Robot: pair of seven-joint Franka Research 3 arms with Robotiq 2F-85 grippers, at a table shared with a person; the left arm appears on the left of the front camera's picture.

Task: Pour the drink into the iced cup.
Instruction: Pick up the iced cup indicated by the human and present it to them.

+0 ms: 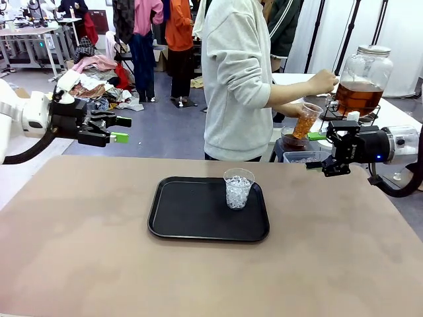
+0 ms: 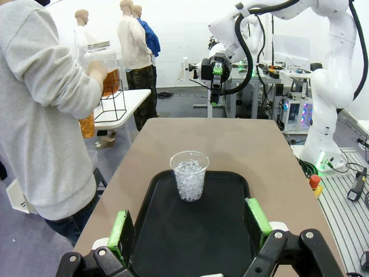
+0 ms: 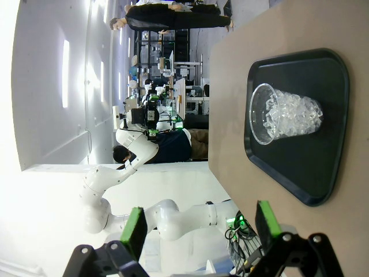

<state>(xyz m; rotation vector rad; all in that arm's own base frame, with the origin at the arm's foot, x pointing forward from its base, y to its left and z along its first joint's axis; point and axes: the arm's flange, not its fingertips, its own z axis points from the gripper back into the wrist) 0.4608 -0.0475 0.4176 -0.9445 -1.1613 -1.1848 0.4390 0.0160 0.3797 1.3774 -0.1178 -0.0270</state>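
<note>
The iced cup [image 1: 238, 188], clear plastic and full of ice, stands upright on a black tray [image 1: 178, 218] in the middle of the table. The drink [image 1: 357, 98] is amber liquid in a lidded glass jar on a side table at the far right. There a person holds a second clear cup [image 1: 307, 121] of amber liquid beside the jar. My left gripper [image 1: 121, 129] hovers open off the table's far left. My right gripper [image 1: 317, 150] hangs open at the far right. The iced cup [image 2: 189, 176] lies ahead of the open left gripper [image 2: 190, 231]. It also shows as the iced cup [image 3: 285, 118] beyond the open right gripper [image 3: 202, 228].
The person in a grey top [image 1: 234, 79] stands at the table's far edge, turned toward the jar. The jar's wire stand and side table [image 2: 115, 107] sit beyond the far right corner. Bare brown tabletop [image 1: 79, 251] surrounds the tray.
</note>
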